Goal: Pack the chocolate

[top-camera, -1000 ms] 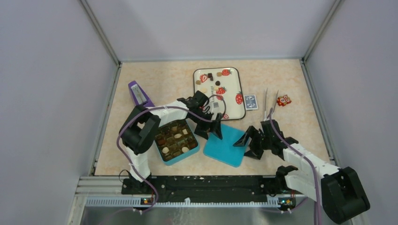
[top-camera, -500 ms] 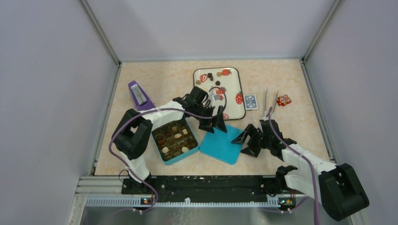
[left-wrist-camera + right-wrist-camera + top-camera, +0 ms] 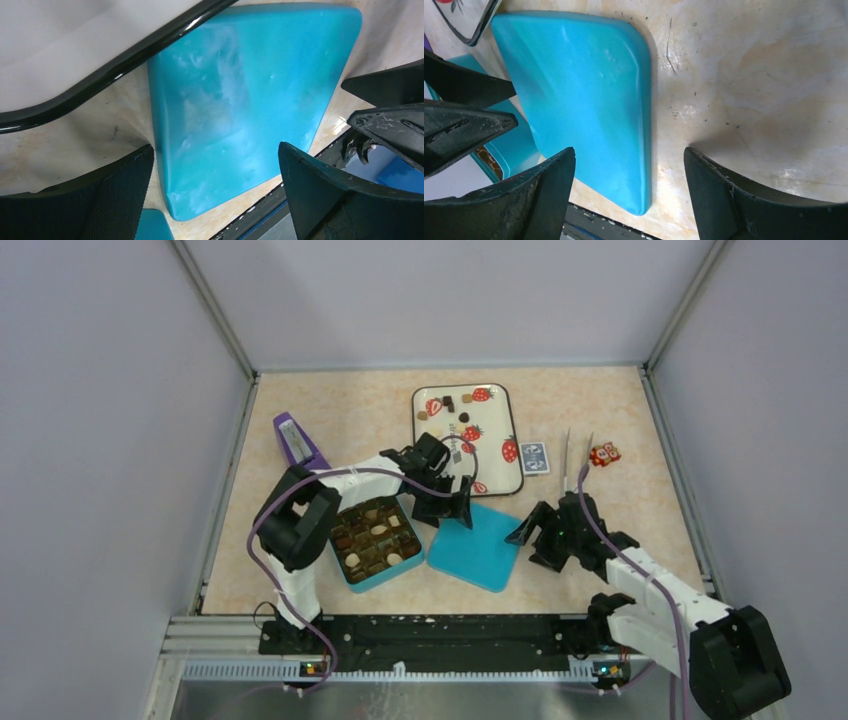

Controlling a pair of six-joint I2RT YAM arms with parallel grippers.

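1. Top external: right tool [image 3: 528,540] spread, empty, beside the right edge of the lid [image 3: 475,550]. To lift, likely straddle that edge and pinch squarely.
2. Chocolate [image 3: 372,537] mostly in box [image 3: 385,578].
3. Left tool [image 3: 452,510] spread, empty, over lid's far-left corner.
4. Few pieces on tray [image 3: 495,425].

Walled bench
We see pale grey walls [image 3: 100,440] on three sides of the beige surface [image 3: 340,410], a black rail [image 3: 430,635] at its front.
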